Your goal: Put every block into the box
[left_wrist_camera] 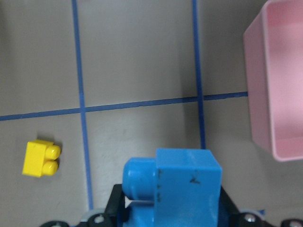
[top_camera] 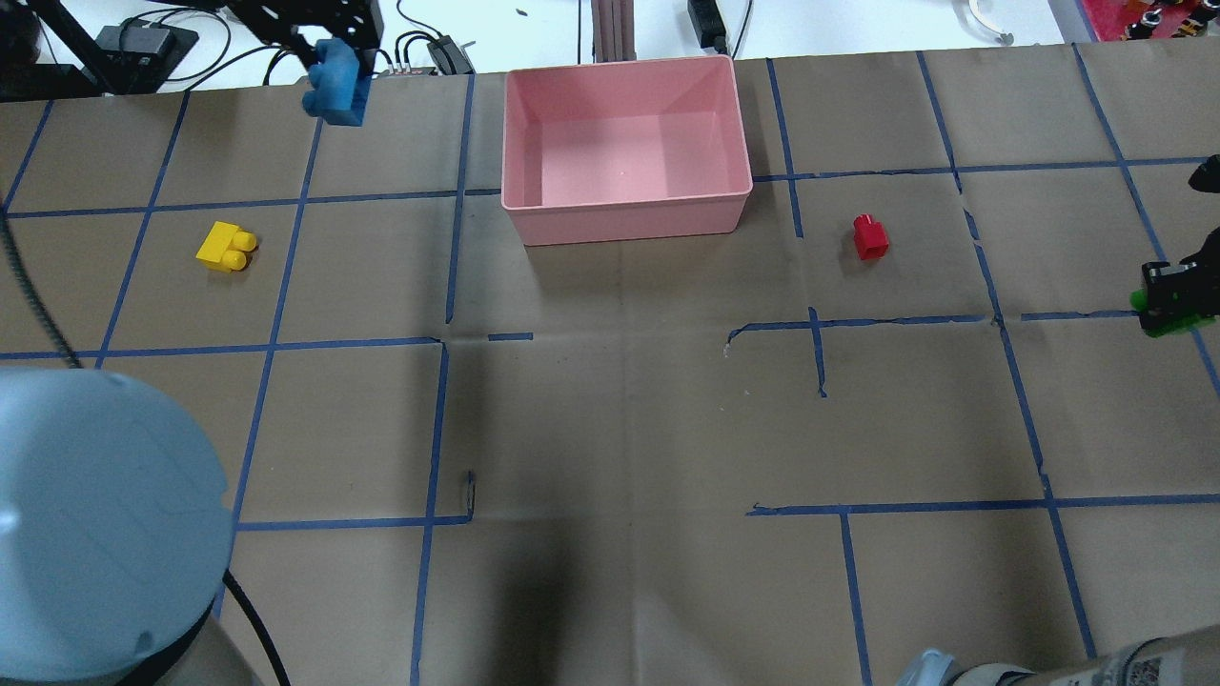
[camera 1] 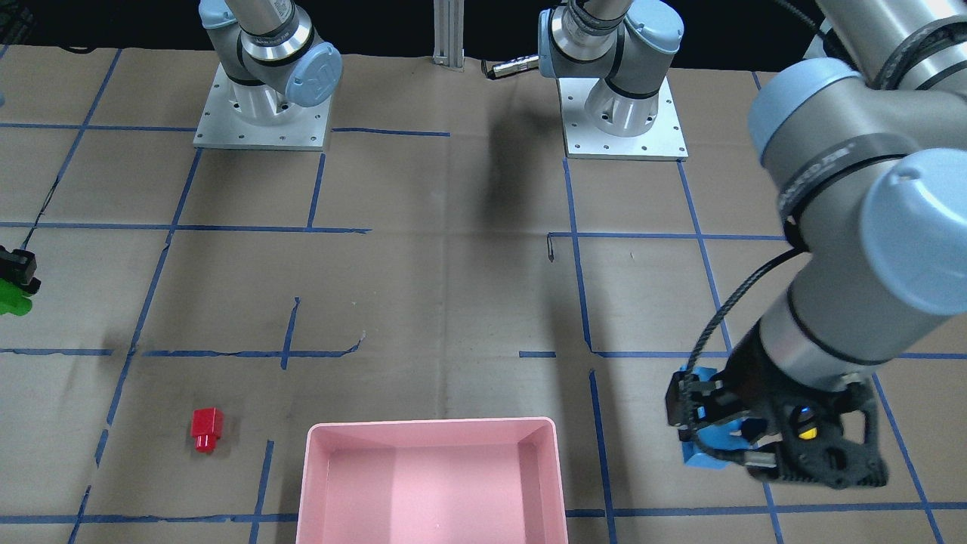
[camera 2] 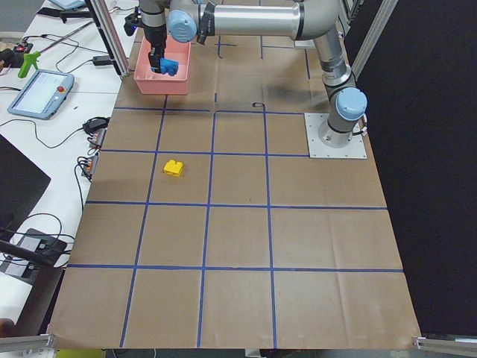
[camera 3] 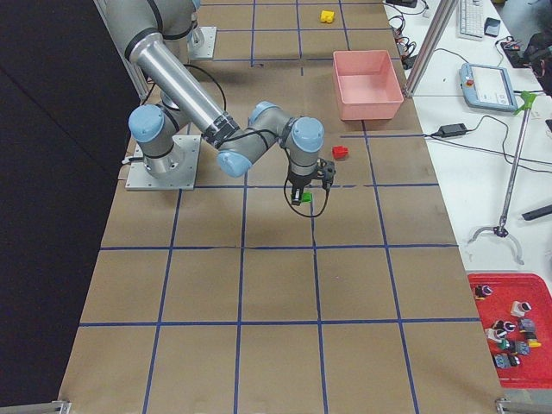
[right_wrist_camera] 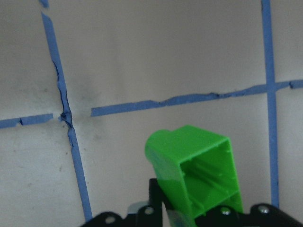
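My left gripper [top_camera: 329, 52] is shut on the blue brick [top_camera: 335, 88] and holds it above the table, left of the pink box [top_camera: 624, 217]; the left wrist view shows the blue brick [left_wrist_camera: 187, 182] between the jaws. The box has nothing in it. The yellow brick [top_camera: 227, 247] lies on the table to the left, apart from the gripper. My right gripper [top_camera: 1177, 291] is shut on the green brick [top_camera: 1165, 322] at the far right; the brick is in the lower middle of the right wrist view [right_wrist_camera: 199, 172]. The red brick [top_camera: 869, 236] lies right of the box.
Brown paper with blue tape lines covers the table [top_camera: 620, 429]. The arm bases [camera 1: 261, 113] stand at the robot's edge. Cables and devices [top_camera: 143, 38] lie beyond the far edge, behind the box.
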Tool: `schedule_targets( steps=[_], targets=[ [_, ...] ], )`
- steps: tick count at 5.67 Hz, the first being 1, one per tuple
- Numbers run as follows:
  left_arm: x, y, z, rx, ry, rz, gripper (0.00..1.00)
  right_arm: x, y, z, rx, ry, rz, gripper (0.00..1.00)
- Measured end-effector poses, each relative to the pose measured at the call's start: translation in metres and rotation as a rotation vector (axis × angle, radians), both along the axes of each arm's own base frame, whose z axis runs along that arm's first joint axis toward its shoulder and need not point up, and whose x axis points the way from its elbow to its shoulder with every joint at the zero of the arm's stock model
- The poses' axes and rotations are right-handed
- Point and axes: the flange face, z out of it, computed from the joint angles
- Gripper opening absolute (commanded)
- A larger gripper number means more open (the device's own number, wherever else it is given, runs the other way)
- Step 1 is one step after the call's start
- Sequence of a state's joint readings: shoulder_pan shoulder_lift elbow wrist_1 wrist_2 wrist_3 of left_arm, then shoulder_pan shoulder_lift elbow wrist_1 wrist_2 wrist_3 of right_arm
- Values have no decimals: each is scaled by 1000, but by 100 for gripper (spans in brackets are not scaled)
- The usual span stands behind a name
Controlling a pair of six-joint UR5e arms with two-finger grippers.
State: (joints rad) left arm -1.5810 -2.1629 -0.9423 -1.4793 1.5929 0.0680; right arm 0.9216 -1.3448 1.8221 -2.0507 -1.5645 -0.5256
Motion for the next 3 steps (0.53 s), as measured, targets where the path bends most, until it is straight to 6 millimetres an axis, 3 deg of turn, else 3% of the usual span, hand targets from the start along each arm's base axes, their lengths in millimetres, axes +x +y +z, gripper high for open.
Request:
schedule_targets(
  steps=[1, 2, 3],
  targets=[
    [-51, -20, -25, 1, 11, 28, 14, 8, -25, 36, -50, 21, 43, 2],
    [-85, -30, -52, 13, 20, 62, 14, 26, -51, 71, -119, 11, 105, 2],
    [-115, -34, -81, 33, 24, 100, 43, 53, -74, 93, -197, -45, 182, 2]
  ],
)
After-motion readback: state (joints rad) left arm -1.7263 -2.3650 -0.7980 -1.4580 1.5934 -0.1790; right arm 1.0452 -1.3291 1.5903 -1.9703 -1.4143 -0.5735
